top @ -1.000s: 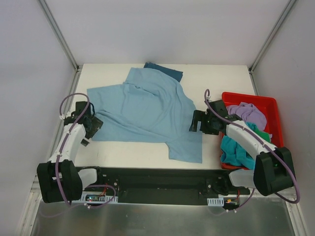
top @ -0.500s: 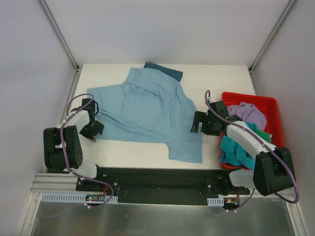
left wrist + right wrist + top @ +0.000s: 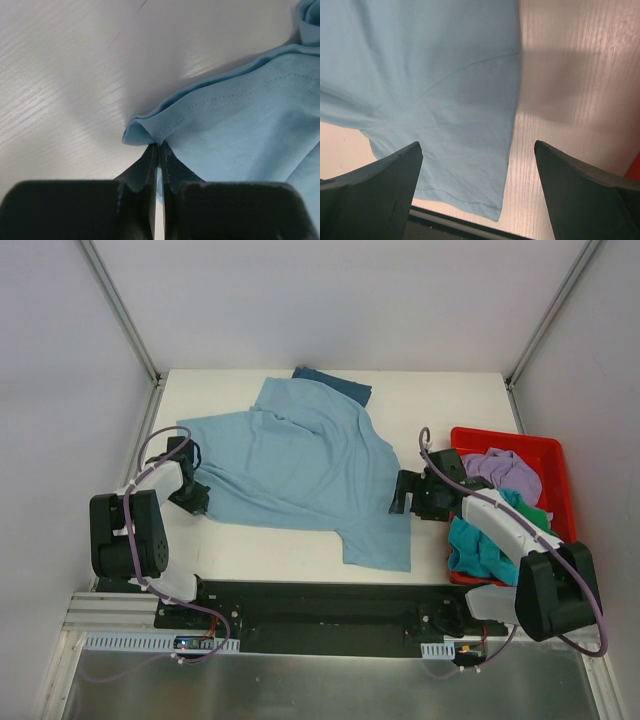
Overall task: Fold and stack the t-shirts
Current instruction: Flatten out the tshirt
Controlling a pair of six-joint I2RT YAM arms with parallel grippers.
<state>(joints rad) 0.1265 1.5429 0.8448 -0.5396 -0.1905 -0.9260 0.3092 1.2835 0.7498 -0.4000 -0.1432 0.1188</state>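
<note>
A white wood-grain table [image 3: 440, 400] is seen, and most of its middle is covered by a light sky-blue cotton t-shirt [image 3: 290, 460], spread flat but creased, with one part reaching toward the near edge. A red plastic bin [image 3: 545, 445] is set along the right edge; a turquoise tee [image 3: 475, 545] is draped over its near rim, a lilac tee [image 3: 505, 472] is bunched inside it, and a strip of green tee [image 3: 535, 512] is visible between them. A dark teal-blue tee [image 3: 335, 383] is partly tucked under the sky-blue shirt at the far edge. Near the left edge, the shirt's hemmed corner is pinched between the closed jaws of the left gripper [image 3: 158, 145]. The right gripper [image 3: 400, 492] is held with jaws wide apart over the shirt's right border, beside the bin.
</note>
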